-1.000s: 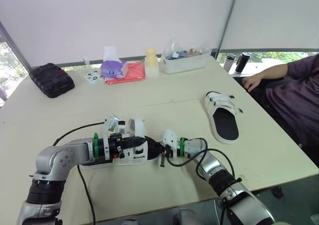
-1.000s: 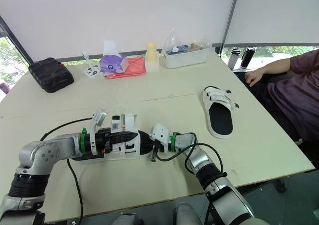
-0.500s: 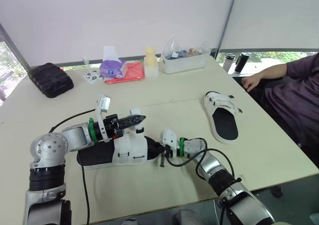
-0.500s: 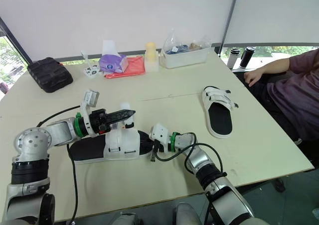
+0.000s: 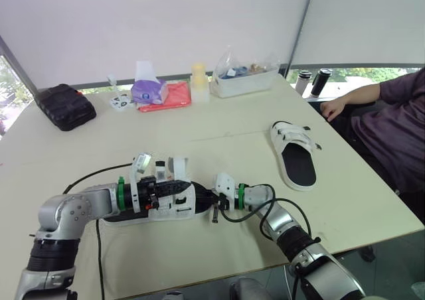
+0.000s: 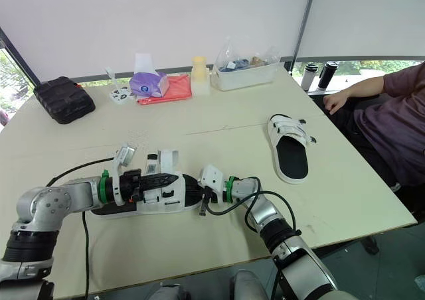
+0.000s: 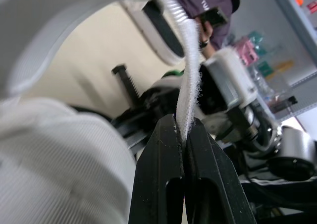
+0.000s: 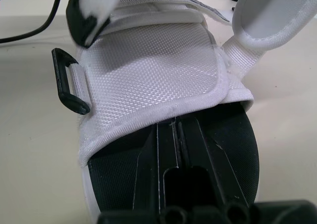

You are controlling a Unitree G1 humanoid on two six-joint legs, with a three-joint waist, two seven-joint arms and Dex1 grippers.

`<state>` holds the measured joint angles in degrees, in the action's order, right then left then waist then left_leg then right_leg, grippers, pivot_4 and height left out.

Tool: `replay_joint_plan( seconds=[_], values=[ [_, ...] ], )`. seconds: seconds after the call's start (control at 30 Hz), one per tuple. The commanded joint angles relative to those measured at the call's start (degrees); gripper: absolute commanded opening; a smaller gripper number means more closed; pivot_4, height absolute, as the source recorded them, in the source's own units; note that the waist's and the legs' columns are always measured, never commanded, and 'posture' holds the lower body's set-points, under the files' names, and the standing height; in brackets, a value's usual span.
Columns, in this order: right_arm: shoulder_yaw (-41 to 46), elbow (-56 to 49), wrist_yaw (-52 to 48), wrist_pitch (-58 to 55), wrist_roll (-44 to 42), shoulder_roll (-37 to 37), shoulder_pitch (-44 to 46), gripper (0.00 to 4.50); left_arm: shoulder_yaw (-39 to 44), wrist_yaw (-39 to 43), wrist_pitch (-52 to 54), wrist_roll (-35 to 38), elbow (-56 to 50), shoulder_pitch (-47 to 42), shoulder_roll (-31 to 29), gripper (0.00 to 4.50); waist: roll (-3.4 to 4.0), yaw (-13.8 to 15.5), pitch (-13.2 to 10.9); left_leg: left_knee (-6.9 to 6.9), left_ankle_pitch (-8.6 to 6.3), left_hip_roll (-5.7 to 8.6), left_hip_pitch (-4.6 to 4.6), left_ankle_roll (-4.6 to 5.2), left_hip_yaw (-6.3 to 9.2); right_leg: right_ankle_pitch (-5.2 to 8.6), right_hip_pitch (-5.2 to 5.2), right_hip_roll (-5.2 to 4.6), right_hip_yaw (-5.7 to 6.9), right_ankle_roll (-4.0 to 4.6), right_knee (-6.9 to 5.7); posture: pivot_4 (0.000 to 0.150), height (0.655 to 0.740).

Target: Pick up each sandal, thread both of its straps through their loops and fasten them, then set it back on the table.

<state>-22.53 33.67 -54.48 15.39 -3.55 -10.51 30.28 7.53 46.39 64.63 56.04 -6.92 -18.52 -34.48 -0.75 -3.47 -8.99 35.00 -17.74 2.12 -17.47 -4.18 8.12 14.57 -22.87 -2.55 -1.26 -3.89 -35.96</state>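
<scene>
**Head view.** The near sandal (image 5: 156, 206) lies in the lower left of the frame, close to the table's (image 5: 219, 124) front edge. The left jaws reach across its white upper from the left and are closed. Beside them a loose white band stands upright. The right jaws come in from the right and meet the strapped end of the same sandal.

Bare table opens above and to the right of it. The second sandal (image 5: 295, 155) lies well apart at centre right, with two white bands across its front and a black footbed. A person's hand (image 5: 332, 107) rests at the right edge beyond it. Along the far edge stand a black case (image 5: 65, 105), a tissue pack (image 5: 149, 91), a red cloth (image 5: 171, 95), a bottle (image 5: 198, 77) and a clear tub (image 5: 246, 79).

**Left wrist view.** The left jaws are pressed fully together, with the strap (image 7: 189, 60) pinched edge-on between the black fingers (image 7: 166, 184). The strap is white and fuzzy along its rim, and curves away from the tips. White ribbed fabric of the sandal lies just beside the fingers.

**Right wrist view.** The right jaws are closed, with no gap between them. They lie over the black footbed, their tips against the rim of the white woven front band. Whether they hold anything cannot be told. A black loop (image 8: 67, 87) hangs off one side of that band, and a thick white strap arches off the other.
</scene>
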Motion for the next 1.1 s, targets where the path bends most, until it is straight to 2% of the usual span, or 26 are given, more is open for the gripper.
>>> replay_joint_plan(
  seconds=[0.03, 0.2, 0.57, 0.73, 1.1],
  values=[
    [-2.26, 9.35, 2.04, -4.56, 6.05, -1.97, -3.61, 0.00, -1.61, 2.52, -2.89, -2.97, -0.99, 0.27, -1.73, 0.04, 0.00, -0.02, 0.00, 0.00, 0.00, 0.00, 0.00, 0.00, 0.00, 0.00, 0.00, 0.00, 0.00, 0.00, 0.00, 0.150, 0.7400],
    [-2.25, 9.46, 2.07, -4.60, 6.02, -1.87, -3.56, 0.00, -2.10, 4.02, -3.78, -3.71, -0.38, 0.43, -1.69, 0.04, -0.01, -0.05, -0.01, -0.01, 0.00, -0.01, -0.02, 0.00, 0.01, 0.00, -0.03, -0.01, -0.01, 0.00, 0.01, 0.150, 0.7400],
    [-2.18, 9.56, 2.11, -4.68, 6.14, -1.84, -3.54, 0.00, -3.24, 1.13, -1.28, -2.67, -3.87, -0.98, 1.82, 0.04, -0.02, 0.18, -0.02, 0.00, 0.00, -0.02, -0.03, 0.00, 0.02, 0.00, 0.02, -0.02, 0.00, 0.00, 0.04, 0.150, 0.7400],
    [-2.06, 9.49, 2.18, -4.70, 6.16, -1.92, -3.74, 0.00, -2.72, 1.57, 1.09, -1.41, -5.37, -0.63, 1.38, 0.04, -0.02, 0.23, -0.02, 0.00, -0.01, -0.01, -0.02, -0.01, 0.03, 0.00, 0.09, -0.02, 0.01, 0.00, 0.13, 0.150, 0.7400],
    [-1.97, 9.36, 2.21, -4.73, 6.14, -1.90, -3.95, 0.00, -9.18, 3.40, -3.97, -9.01, -8.65, 2.01, -0.57, 0.04, 0.04, 0.24, 0.00, -0.04, -0.11, -0.04, -0.02, -0.16, 0.04, 0.00, 0.11, -0.01, 0.06, 0.00, 0.48, 0.150, 0.7400]
  ],
)
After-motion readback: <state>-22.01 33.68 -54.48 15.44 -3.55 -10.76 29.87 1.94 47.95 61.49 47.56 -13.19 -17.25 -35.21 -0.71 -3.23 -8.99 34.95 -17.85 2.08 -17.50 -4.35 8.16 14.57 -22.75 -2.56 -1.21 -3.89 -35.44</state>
